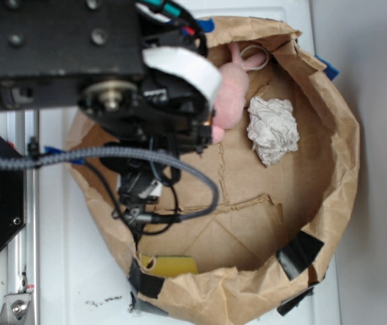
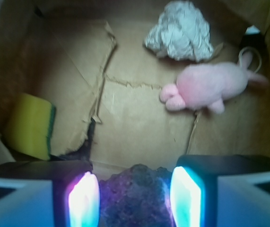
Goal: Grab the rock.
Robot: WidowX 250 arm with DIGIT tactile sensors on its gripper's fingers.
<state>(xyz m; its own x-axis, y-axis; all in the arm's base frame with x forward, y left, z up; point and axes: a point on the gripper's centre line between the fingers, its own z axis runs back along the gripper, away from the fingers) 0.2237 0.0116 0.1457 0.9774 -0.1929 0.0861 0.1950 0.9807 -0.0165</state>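
In the wrist view the tool stands with its two lit pads on either side of the rock, a dark, rough chunk sitting directly between them. Whether the pads actually press on the rock or only flank it cannot be told.

Ahead of the tool and to its right lies the pink plush bunny, with the crumpled white paper wad just beyond it, the two nearly touching. Ahead and to the left, a yellow sponge with a green edge leans against the wall of the brown paper bag. Torn cardboard lining covers the floor between them.

In the exterior view the arm hides the rock; the bag rests on a white worktop. Nothing lies between the pads and the rock.
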